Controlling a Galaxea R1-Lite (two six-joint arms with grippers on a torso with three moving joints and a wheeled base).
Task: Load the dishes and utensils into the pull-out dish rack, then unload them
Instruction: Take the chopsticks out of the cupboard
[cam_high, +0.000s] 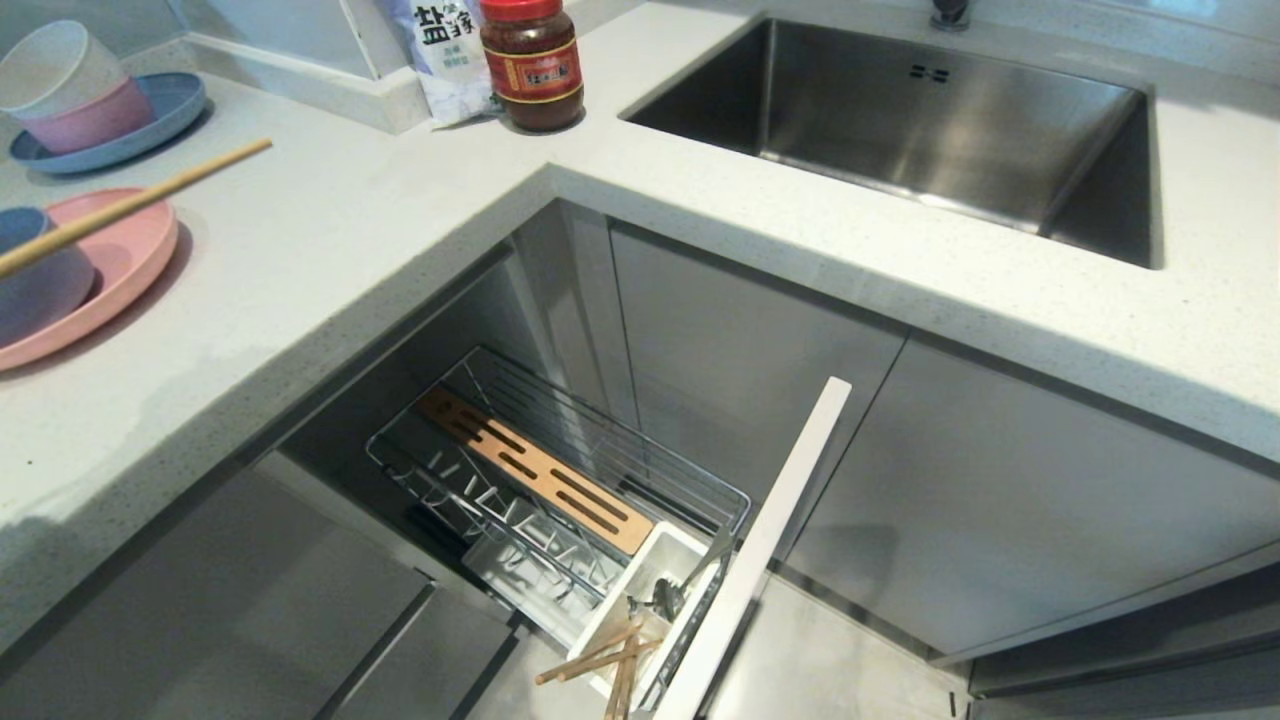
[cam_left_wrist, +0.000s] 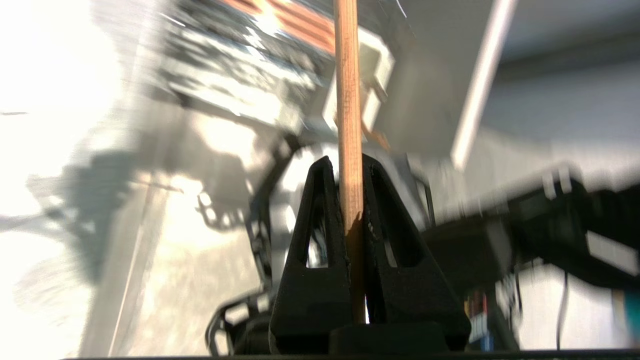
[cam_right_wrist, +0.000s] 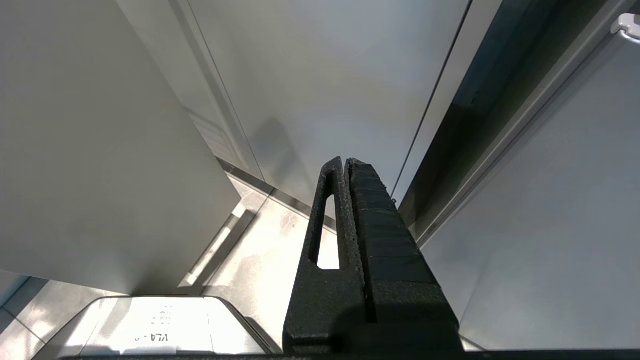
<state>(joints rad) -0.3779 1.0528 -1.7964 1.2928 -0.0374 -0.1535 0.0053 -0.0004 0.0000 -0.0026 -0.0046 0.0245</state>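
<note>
Wooden chopstick (cam_left_wrist: 348, 100) clamped between the two black fingers (cam_left_wrist: 312, 250) of my left gripper (cam_left_wrist: 350, 172), the stick running straight out past the fingertips; in the head view the same chopstick (cam_high: 130, 205) slants in from the 9 o'clock edge, crossing above the blue-grey bowl (cam_high: 35, 280) that sits on the pink plate (cam_high: 120, 270) on the white counter (cam_high: 380, 230). My left gripper itself lies outside the head view. Stacked cream and pink bowls (cam_high: 65, 95) rest on a blue plate (cam_high: 170, 115) at 10 o'clock; a red-lidded jar (cam_high: 532, 65) and a printed bag (cam_high: 440, 50) stand at 12 o'clock, with the steel sink (cam_high: 930, 130) at 1 o'clock. Below the counter the wire dish rack (cam_high: 560, 480) stands pulled out, its pale front panel (cam_high: 760, 550) at 5 o'clock, a slotted wooden block (cam_high: 535, 470) along its middle. The white cup (cam_high: 640, 590) at the rack's near end holds more chopsticks (cam_high: 610, 660) and steel cutlery (cam_high: 680, 585), the sticks leaning out over the rim. My right gripper (cam_right_wrist: 346, 162) hangs low beside the grey cabinet doors (cam_right_wrist: 325, 90), its fingers pressed together on nothing
</note>
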